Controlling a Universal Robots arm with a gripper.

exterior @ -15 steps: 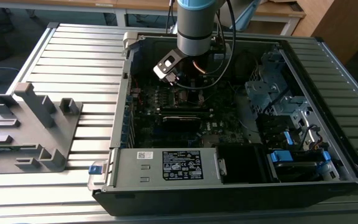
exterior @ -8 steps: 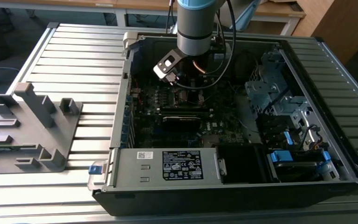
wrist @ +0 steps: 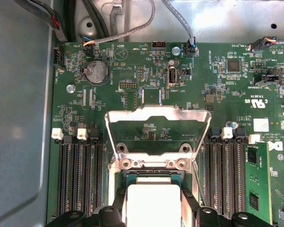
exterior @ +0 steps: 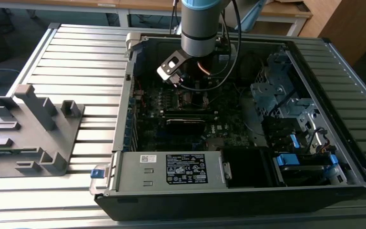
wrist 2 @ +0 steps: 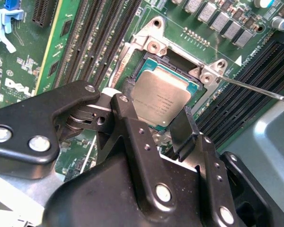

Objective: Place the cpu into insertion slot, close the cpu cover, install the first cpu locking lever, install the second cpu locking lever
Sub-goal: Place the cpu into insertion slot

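Observation:
The cpu (wrist 2: pixel 162 97), a small square chip with a dull silver face, sits between my fingertips, and my gripper (wrist 2: pixel 156 108) is shut on its two opposite edges. It hangs low over the insertion slot (wrist 2: pixel 179 71), slightly tilted, and the chip's own teal edge shows around its silver face. In the first wrist view the cpu (wrist: pixel 154 203) is pale between the gripper (wrist: pixel 154 210) fingers. The cpu cover (wrist: pixel 157 113) stands swung open behind the slot (wrist: pixel 151 174). A thin locking lever (wrist 2: pixel 255 88) sticks out sideways, unlatched. In the exterior view the gripper (exterior: pixel 186 88) reaches down into the case.
The open computer case (exterior: pixel 122 143) lies on a slatted table. Black memory slots (wrist: pixel 78 175) flank the socket on both sides. A grey power-supply box (exterior: pixel 183 169) fills the near corner, drive cages (exterior: pixel 285 95) the exterior view's right. A grey fixture (exterior: pixel 30 133) stands outside the case.

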